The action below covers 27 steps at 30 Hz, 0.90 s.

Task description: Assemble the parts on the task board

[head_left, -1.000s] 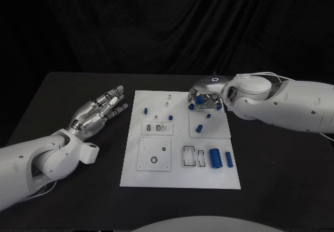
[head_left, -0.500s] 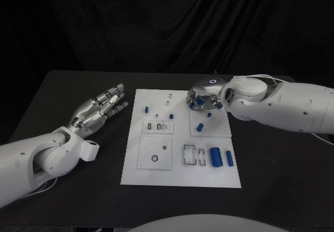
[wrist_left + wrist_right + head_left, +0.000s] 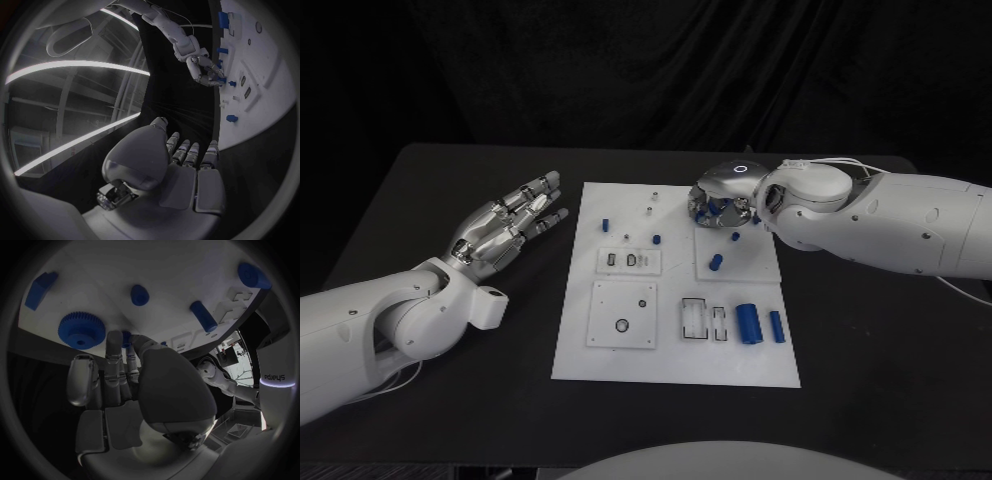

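Your right robot hand (image 3: 720,205) is reaching over the task board (image 3: 675,362), grip unclear; left robot hand (image 3: 506,225) is idling released. Most parts (image 3: 747,325) are lying unassembled.

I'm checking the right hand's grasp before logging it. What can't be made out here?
- Head view: the right hand covers the parts beneath it on the task board, so a grip is unclear.
- Right wrist view: its fingertips hide a small blue part; contact uncertain.
- Left wrist view: the board's small parts are too small to identify.
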{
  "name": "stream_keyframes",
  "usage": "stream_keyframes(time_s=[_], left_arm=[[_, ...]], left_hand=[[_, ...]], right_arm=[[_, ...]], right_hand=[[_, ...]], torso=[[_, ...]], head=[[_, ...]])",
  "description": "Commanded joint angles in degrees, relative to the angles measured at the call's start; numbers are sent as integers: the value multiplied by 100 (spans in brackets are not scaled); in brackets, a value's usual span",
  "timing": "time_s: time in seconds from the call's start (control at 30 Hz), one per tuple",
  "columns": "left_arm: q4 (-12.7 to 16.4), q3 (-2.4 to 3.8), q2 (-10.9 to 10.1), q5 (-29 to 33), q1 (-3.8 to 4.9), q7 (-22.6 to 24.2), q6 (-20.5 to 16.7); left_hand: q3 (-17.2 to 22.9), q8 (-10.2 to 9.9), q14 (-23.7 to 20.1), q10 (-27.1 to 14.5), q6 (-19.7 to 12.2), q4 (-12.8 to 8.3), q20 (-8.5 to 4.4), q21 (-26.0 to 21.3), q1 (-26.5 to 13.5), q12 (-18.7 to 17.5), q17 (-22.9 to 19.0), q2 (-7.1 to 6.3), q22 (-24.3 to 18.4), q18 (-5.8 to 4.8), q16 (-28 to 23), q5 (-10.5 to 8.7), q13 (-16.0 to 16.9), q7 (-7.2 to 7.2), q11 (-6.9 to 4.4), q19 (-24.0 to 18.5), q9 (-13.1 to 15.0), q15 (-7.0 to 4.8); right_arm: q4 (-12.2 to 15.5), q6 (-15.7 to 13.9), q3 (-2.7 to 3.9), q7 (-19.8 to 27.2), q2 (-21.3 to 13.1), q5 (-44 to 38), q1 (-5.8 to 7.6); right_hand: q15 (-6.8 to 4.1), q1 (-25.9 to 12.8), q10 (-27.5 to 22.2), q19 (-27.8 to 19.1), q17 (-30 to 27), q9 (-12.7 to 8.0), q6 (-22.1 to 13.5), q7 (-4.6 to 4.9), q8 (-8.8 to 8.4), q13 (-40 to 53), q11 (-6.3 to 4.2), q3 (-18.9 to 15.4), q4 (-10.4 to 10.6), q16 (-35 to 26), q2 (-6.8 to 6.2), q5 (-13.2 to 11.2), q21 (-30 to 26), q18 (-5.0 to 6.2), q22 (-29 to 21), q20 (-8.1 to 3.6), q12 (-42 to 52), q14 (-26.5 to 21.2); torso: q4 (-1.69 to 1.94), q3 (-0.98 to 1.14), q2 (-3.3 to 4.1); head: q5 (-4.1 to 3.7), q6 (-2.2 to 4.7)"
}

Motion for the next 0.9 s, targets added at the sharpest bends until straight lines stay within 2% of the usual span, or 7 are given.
stream_keyframes(time_s=[0.03, 0.3, 0.4, 0.5, 0.57, 0.7, 0.9], left_arm=[[-7, 6, 13, -6, 12, 1116, 99], [-42, 6, 40, -6, 11, 1093, 131], [-62, 6, 59, -5, 11, 1086, 140], [-78, 6, 77, -5, 11, 1081, 147], [-96, 6, 99, -5, 10, 1077, 156], [-123, 6, 143, -5, 10, 1073, 177], [-143, 6, 165, -5, 9, 1065, 184]], left_hand=[[34, 18, 19, -6, -14, 14, -7, -4, 45, 38, -5, 9, 1, 107, -21, 36, 1, -45, 23, 8, 1, 40], [68, 18, 24, -16, -12, -6, 5, 2, 75, 39, -2, 10, 4, 108, -18, 61, -1, -37, 18, 16, 2, 72], [76, 18, 25, -18, -9, -11, 8, 4, 82, 39, -2, 10, 5, 108, -17, 66, -1, -35, 16, 19, 3, 80], [92, 19, 29, -20, -8, -20, 14, 7, 93, 41, 0, 11, 7, 109, -16, 75, -1, -33, 13, 23, 3, 92], [98, 19, 31, -16, -6, -24, 16, 8, 99, 47, 1, 10, 8, 109, -14, 79, 1, -33, 13, 24, 3, 96], [121, 18, 41, -19, -9, -39, 22, 10, 115, 50, 6, 10, 9, 109, -9, 90, 1, -28, 14, 27, 3, 112], [134, 19, 46, -18, -6, -46, 24, 12, 124, 53, 9, 10, 9, 109, -6, 95, 2, -26, 15, 29, 4, 118]], right_arm=[[24, -457, 2, 145, -41, -45, -13], [132, -713, 3, 223, -46, -45, 109], [122, -744, 3, 274, 42, -45, 200], [60, -756, 4, 323, 153, -45, 246], [-47, -737, 5, 368, 293, -45, 271], [-327, -652, 6, 441, 586, -2, 292], [-806, -440, 8, 491, 999, 139, 300]], right_hand=[[9, 99, 203, 32, 0, 20, 52, 4, 24, 12, -151, 22, -46, -8, 75, -24, 14, -70, 13, -7, -18, 21], [21, 124, 302, 44, -8, 52, 90, 46, 19, -1, -152, 42, -101, -29, 74, -89, 35, -77, 57, 2, -99, 38], [22, 107, 331, 40, -10, 60, 88, 55, 8, -7, -151, 34, -101, -36, 66, -140, 33, -76, 59, 4, -135, 44], [17, 114, 364, 33, -15, 57, 18, 63, -48, -18, -153, 43, -121, -53, 55, -168, 30, -74, 63, 4, -198, 46], [13, 122, 365, 30, -16, 61, 24, 66, -48, -21, -152, 49, -129, -57, 56, -165, 28, -73, 62, 3, -213, 43], [8, 127, 360, 32, -18, 65, 27, 69, -50, -25, -148, 50, -140, -63, 49, -169, 31, -74, 70, 1, -234, 40], [26, 132, 315, -52, -26, 65, -76, 104, -138, -46, -107, 73, -172, -107, 46, -174, -41, -51, -21, 9, -375, -4]], torso=[[-2, 0, -6], [2, 0, -5], [-11, -1, -5], [-6, -4, -5], [6, -4, -5], [0, -4, -2], [10, -5, -8]], head=[[22, -7], [49, -27], [65, -45], [65, -53], [59, -49], [53, -50], [45, -39]])
